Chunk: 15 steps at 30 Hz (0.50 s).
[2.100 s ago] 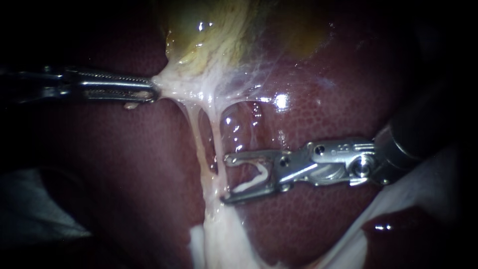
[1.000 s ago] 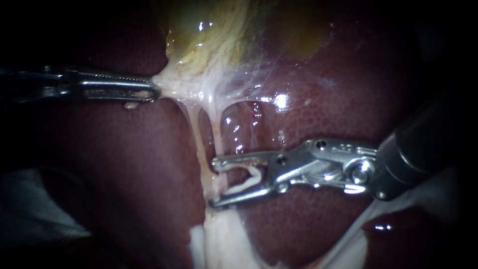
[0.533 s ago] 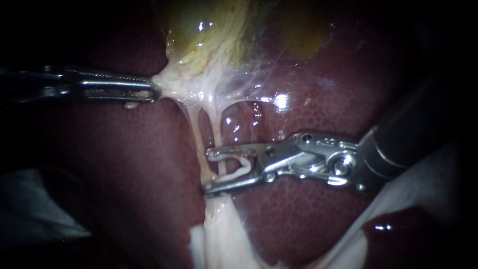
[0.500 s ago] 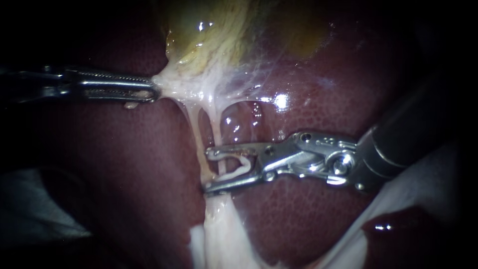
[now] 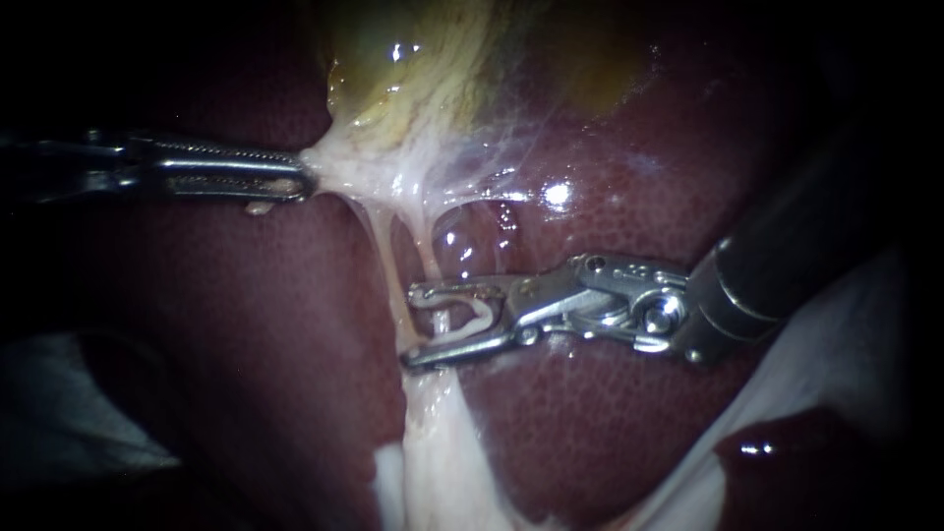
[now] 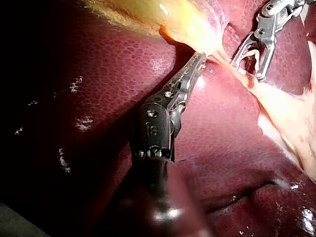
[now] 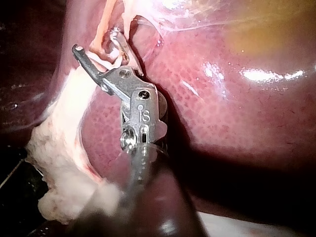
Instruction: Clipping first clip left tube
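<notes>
Gripped gallbladder [image 5: 413, 79] w/ L instrument [image 5: 305, 182]. Set R instrument [image 5: 411, 326], jaws narrow round clip [image 5: 464, 324], at left tube [image 5: 396, 295]. Next prob. needed: tips past tube, full squeeze.

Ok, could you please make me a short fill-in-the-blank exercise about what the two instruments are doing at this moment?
1. The left instrument has its jaws ____ on pale tissue at the gallbladder's lower edge.
2. The right instrument carries a white ____ between its jaws.
3. A thin ____ runs between the right instrument's jaws.
4. The dark red organ behind both instruments is the ____.
Missing words: shut; clip; tube; liver.
</notes>
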Motion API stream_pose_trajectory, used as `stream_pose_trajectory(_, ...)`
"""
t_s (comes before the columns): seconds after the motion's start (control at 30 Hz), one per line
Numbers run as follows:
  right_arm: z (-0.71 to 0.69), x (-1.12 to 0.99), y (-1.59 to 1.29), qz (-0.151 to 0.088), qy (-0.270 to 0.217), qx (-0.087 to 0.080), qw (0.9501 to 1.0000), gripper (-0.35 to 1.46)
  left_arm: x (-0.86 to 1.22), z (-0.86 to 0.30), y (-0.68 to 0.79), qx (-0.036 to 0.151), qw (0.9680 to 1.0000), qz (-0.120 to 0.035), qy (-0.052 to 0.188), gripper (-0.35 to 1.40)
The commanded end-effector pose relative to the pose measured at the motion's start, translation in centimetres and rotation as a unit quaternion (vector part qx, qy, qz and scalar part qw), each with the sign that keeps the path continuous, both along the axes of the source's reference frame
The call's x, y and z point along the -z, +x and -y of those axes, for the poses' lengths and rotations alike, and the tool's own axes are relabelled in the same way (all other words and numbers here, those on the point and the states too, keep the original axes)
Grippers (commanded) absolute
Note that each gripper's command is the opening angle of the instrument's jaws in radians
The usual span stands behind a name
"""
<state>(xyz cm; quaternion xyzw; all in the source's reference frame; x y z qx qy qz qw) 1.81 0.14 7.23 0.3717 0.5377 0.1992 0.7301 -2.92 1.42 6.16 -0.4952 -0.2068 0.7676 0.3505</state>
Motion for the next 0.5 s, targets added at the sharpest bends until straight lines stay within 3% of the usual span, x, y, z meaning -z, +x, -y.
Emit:
stream_pose_trajectory(0.03, 0.0, 0.0, 0.0, -0.001, 0.0, 0.001, 1.0, 0.5, 0.0, 0.0, 0.0, 0.0, 1.0, 0.0, 0.0, -0.35)
stream_pose_trajectory(0.23, 0.01, 0.01, 0.01, -0.006, 0.001, 0.008, 0.9999, 0.5, 0.0, 0.0, 0.0, 0.0, 1.0, 0.0, 0.0, -0.35)
stream_pose_trajectory(0.5, 0.11, 0.12, 0.12, -0.023, 0.006, 0.03, 0.9993, 0.49, 0.0, 0.0, 0.0, 0.0, 1.0, 0.0, 0.0, -0.35)
